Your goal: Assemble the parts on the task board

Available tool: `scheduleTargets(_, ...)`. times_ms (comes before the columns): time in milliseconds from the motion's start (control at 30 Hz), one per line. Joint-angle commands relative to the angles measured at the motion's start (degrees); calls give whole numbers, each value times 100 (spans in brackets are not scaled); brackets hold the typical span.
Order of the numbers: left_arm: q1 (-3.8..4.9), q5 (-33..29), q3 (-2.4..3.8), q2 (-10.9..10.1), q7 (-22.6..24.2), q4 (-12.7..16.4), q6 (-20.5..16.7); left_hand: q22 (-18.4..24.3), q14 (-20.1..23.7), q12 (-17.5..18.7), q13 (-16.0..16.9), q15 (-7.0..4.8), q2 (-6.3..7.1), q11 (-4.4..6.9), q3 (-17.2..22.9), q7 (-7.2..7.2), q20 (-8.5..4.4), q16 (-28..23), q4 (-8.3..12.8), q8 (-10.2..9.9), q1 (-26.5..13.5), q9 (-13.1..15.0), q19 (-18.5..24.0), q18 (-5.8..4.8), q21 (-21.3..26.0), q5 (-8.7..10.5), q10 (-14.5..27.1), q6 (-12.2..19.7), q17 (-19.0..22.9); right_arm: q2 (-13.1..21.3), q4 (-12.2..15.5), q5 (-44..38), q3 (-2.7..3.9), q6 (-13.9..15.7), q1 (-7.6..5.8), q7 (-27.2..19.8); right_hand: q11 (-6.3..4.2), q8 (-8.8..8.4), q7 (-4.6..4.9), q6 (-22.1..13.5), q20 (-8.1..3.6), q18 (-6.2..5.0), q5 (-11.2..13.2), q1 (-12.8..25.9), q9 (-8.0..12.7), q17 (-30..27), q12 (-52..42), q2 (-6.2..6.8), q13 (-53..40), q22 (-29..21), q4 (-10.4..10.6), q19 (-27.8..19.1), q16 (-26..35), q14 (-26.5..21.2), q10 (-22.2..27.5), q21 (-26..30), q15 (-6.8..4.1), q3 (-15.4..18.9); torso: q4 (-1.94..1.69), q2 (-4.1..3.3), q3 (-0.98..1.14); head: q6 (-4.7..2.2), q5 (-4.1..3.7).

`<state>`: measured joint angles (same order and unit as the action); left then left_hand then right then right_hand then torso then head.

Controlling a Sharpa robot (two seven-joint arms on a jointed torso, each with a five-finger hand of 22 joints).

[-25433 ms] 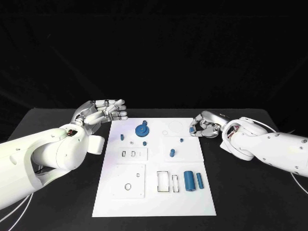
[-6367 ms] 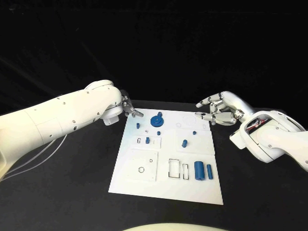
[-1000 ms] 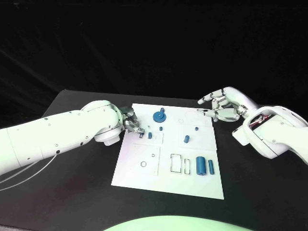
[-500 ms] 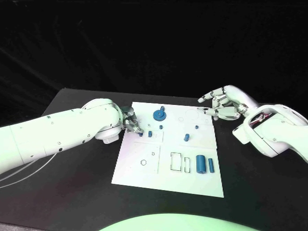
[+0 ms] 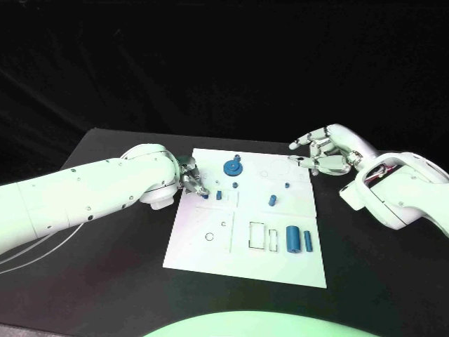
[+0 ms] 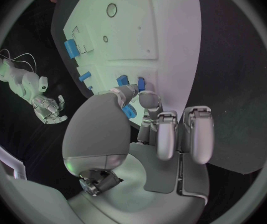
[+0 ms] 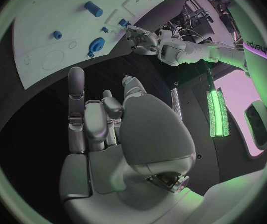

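Black table [image 5: 103,246] held the board [image 5: 247,261]; left hand [image 5: 191,181] stayed pinching a part [image 6: 128,110] at its slot, insertion seemingly pending; right hand [image 5: 324,153] hovered, fingers apart, empty.

The right hand [image 7: 102,119] rises over the black table [image 7: 40,114] with its fingers apart and nothing in them, at the far right corner of the white task board [image 7: 58,25]. On the task board stand a blue gear-shaped part [image 7: 97,45], a small round blue part [image 7: 57,35] beside it and a blue cylinder [image 7: 93,8] farther along. At the left edge of the task board the left hand [image 7: 140,39] reaches in, fingertips at a small blue part [image 7: 125,23], though whether they grip it cannot be told.
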<state>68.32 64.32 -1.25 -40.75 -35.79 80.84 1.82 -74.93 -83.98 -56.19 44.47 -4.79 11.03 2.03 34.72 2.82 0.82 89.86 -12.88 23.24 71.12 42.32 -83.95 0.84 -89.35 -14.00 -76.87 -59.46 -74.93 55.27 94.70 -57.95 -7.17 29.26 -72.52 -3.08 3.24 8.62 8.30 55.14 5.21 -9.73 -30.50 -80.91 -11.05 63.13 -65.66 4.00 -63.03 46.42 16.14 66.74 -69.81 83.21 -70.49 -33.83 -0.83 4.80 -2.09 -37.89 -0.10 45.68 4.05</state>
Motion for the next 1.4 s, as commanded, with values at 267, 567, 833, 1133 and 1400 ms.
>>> scheduleTargets(267, -1, 35, -4, 15, 4, -1, 132, -1408, -602, 44, -18, -41, -56, 17, 907, -72, -13, 14, 878, 32, 13, 5, -541, -55, 4, -40, -35, -49, -1507, 8, 23, -25, 1, -68, 4, -54, -9, 37, -29, 16, -1, -52, 12, 59, -7, 12, -39, 15, -6, 19, 28, 37, 25, 18, -33, 9, -18, 11, 2, -2, 0, 18, 9)
scheduleTargets(567, 0, 115, -6, 56, -53, -6, 303, -1431, -602, -39, 68, -45, 54, 30, 822, -100, -11, 14, 869, 80, -141, 8, -556, -62, -12, -6, -114, -59, -1507, 37, 46, -25, 1, -62, 4, -56, -9, 37, -29, 16, -1, -52, 12, 59, -7, 12, -39, 15, -6, 19, 28, 37, 25, 18, -33, 9, -18, 11, -6, 1, 1, 39, 8)
scheduleTargets(833, 0, 125, -7, 86, -147, -11, 344, -1453, -602, -56, 72, -70, 106, 62, 651, -146, -21, 14, 826, 116, -271, -4, -570, -68, -27, 35, -154, -65, -1507, 42, 43, -25, 1, -61, 3, -49, -9, 37, -29, 16, -1, -52, 12, 59, -7, 12, -39, 15, -6, 19, 28, 37, 25, 18, -33, 9, -18, 11, 0, -1, -5, 45, -9)
scheduleTargets(1133, 0, 126, -6, 115, -208, -25, 294, -1459, -602, -67, 65, -102, 54, 96, 290, -191, -47, 14, 656, 133, -445, -74, -574, -70, -31, 87, -163, -106, -1507, 36, 39, -25, 1, -51, 3, -48, -9, 37, -29, 16, -1, -52, 12, 59, -7, 12, -39, 15, -6, 19, 28, 37, 25, 18, -33, 9, -18, 11, -4, 0, -7, 46, -10)
scheduleTargets(1400, 0, 98, -6, 140, -281, -36, 270, -1458, -602, -75, 53, -113, 7, 104, -92, -202, -61, 14, 437, 128, -572, -165, -573, -70, -29, 100, -150, -157, -1507, 34, 37, -26, 1, -49, 3, -46, -9, 37, -29, 16, -1, -52, 12, 59, -7, 12, -39, 15, -6, 19, 28, 37, 25, 18, -33, 9, -18, 11, -1, -3, -3, 49, -11)
